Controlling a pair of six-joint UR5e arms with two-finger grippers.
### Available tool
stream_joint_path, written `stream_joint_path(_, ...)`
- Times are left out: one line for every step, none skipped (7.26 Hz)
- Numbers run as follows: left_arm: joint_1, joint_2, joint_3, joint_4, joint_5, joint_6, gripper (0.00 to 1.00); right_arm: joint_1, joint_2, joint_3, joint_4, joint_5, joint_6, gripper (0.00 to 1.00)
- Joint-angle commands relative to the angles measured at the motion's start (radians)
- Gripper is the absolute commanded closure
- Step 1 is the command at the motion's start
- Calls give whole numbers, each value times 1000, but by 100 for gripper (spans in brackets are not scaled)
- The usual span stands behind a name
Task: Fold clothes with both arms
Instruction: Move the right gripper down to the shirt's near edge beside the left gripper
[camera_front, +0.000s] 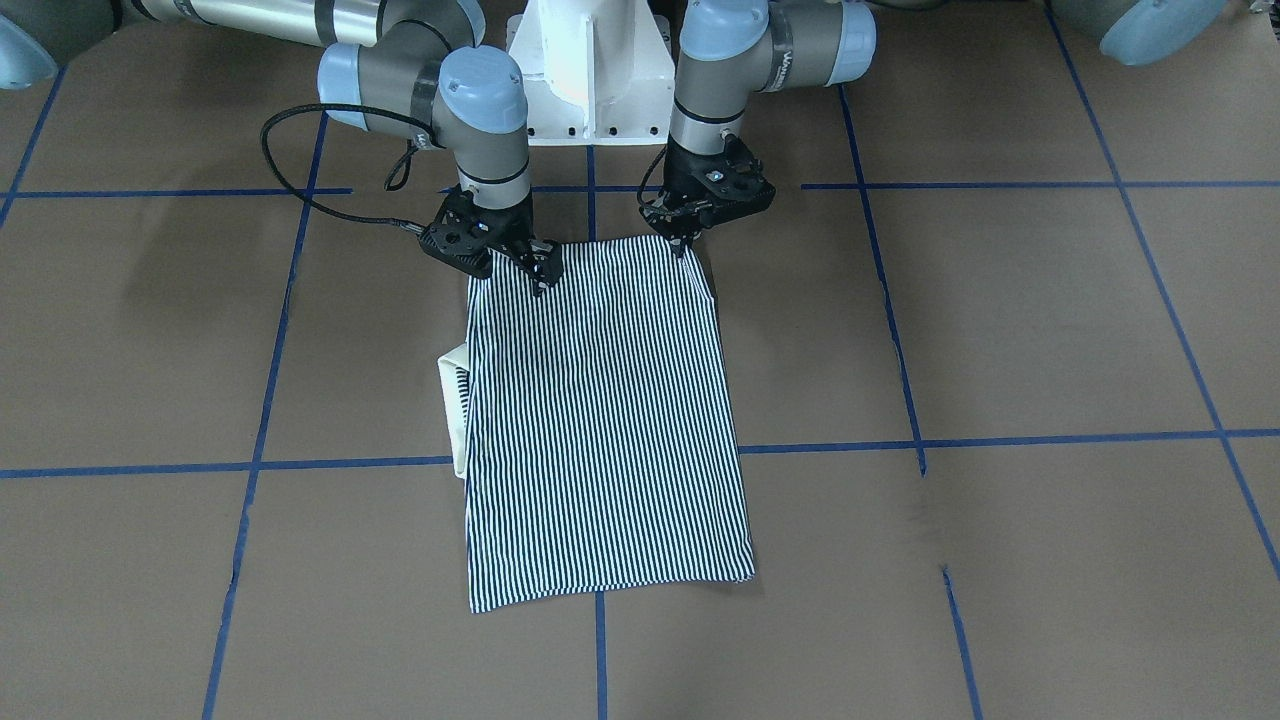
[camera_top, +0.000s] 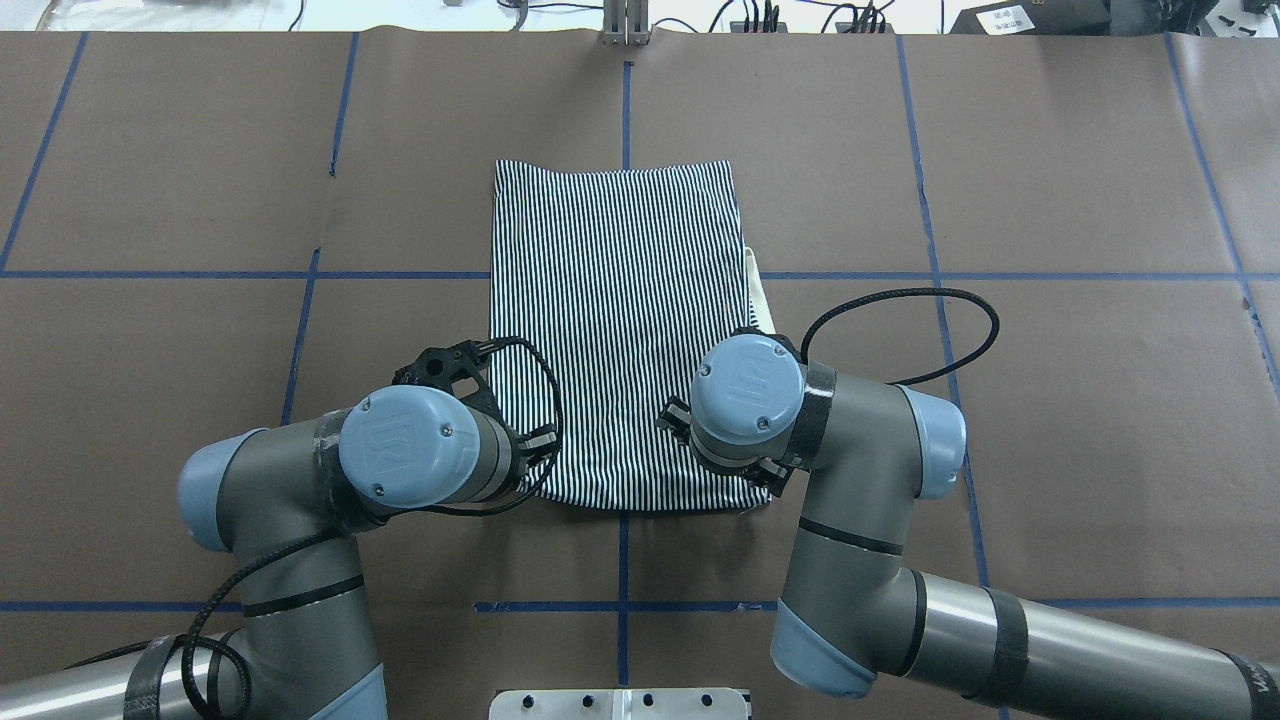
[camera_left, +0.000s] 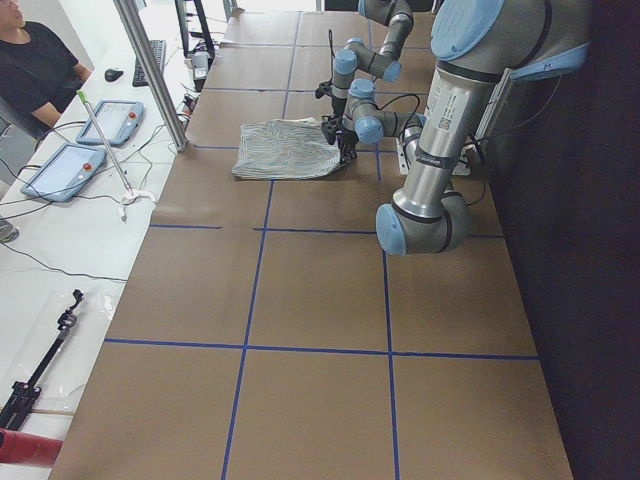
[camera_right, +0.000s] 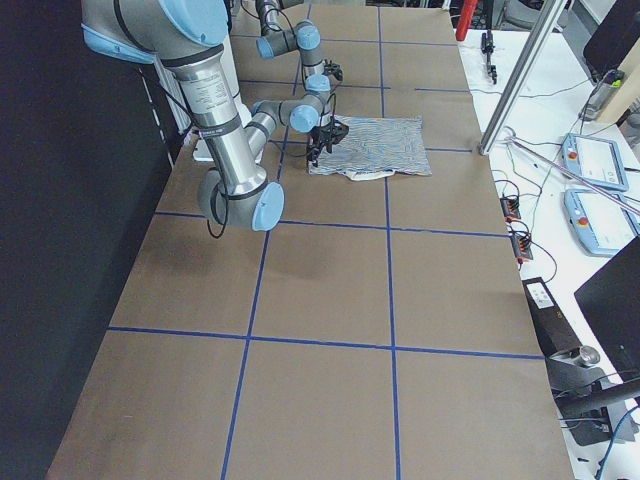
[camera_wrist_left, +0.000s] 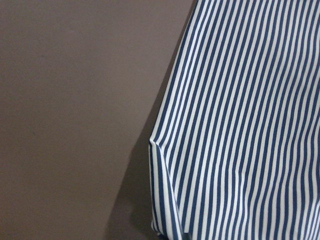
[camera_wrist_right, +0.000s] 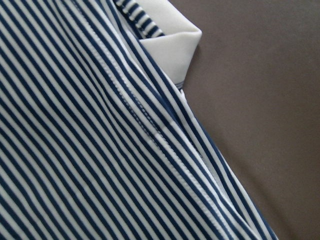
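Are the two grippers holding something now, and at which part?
The left gripper seems to pinch the striped shirt at its edge nearest the robot, at one corner; whether the right gripper pinches it too, I cannot tell.

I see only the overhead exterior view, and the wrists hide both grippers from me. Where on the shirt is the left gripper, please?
Observer: In the front-facing view the left gripper stands on the corner of the striped polo shirt nearest the robot, with its fingertips together on the cloth.
Operator: And the right one?
Observer: The right gripper touches the same edge, a little inward from the other corner. I cannot tell whether it pinches the cloth.
Operator: Is the cloth raised there?
Observer: The left wrist camera shows the shirt's edge standing off the table, with a shadow beneath it.
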Motion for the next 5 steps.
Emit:
stream_joint_path(-2,11,-19,1,0,-2,100,-9,50,-45,-9,2,182,0)
stream_joint_path(-2,12,-26,1,0,-3,100,-13,76,-80,-11,0,228,0)
stream_joint_path(-2,12,-27,1,0,-3,100,-17,76,-82,-12,0,244,0)
stream_joint_path(-2,11,-27,1,0,-3,100,-17,75,-82,-12,0,249,0)
stream_joint_path(-2,11,-27,1,0,-3,100,-17,70,-73,-12,2,262,0)
